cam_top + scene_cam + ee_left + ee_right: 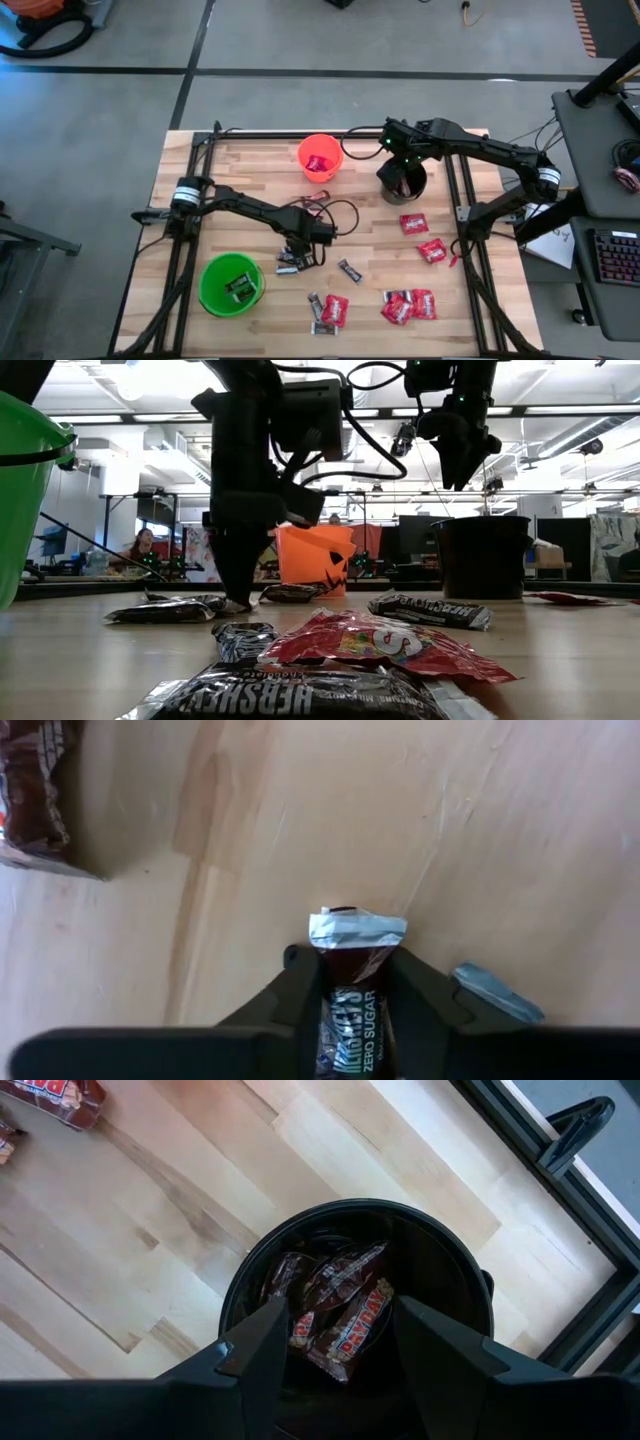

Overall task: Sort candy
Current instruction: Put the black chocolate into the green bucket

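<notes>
My left gripper (296,250) points straight down at the table's middle, shut on a dark brown mini bar (352,1020) that lies on the wood among other dark bars (165,610). My right gripper (405,170) hangs open above the black cup (403,185), which holds reddish-brown bars (345,1320); nothing is between its fingers. The orange cup (320,157) holds a red packet, and the green cup (232,283) holds dark bars. Red packets (413,223) and more bars (349,270) lie scattered on the near right of the table. My left gripper pinches the mini bar's two long sides (345,995) between its two fingers (298,982), just behind the bar's crimped silver end (357,928). The fingers come from above, pointing down. The bar lies flat on the table.
A second wrapper's silver end (497,992) lies close beside my left gripper's fingers, and another dark bar (35,790) lies farther off. In the low view a red packet (380,645) and a dark bar (290,695) lie near the front edge. A black frame (200,150) borders the table.
</notes>
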Controlling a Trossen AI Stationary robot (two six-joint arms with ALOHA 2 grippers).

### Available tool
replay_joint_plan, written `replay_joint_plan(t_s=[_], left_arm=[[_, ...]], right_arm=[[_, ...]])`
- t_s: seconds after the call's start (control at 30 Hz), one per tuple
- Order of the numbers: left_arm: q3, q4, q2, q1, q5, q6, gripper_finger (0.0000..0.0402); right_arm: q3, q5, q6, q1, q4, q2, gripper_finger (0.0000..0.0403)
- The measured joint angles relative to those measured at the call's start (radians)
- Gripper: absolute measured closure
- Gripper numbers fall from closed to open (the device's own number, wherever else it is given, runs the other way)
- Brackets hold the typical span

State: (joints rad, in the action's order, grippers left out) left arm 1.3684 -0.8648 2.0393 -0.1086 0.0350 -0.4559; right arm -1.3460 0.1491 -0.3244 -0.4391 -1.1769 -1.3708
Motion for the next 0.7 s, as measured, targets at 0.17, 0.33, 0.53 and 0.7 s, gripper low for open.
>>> replay_joint_plan(t_s=[0.17, 0.33, 0.53, 0.7], left_arm=[[0.023, -0.025, -0.016, 0.001, 0.001, 0.052, 0.0359], [0.046, -0.020, -0.072, 0.014, 0.006, 0.126, 0.0368], [0.054, -0.018, -0.143, 0.042, 0.008, 0.218, 0.0368], [0.054, -0.029, -0.208, 0.062, 0.009, 0.314, 0.0367]], right_arm=[[0.000, 0.000, 0.000, 0.000, 0.001, 0.000, 0.0225], [0.000, 0.000, -0.007, 0.000, 0.003, 0.000, 0.0225], [-0.002, 0.000, -0.017, 0.000, 0.004, 0.000, 0.0225], [-0.003, 0.000, -0.024, 0.000, 0.005, 0.000, 0.0225]])
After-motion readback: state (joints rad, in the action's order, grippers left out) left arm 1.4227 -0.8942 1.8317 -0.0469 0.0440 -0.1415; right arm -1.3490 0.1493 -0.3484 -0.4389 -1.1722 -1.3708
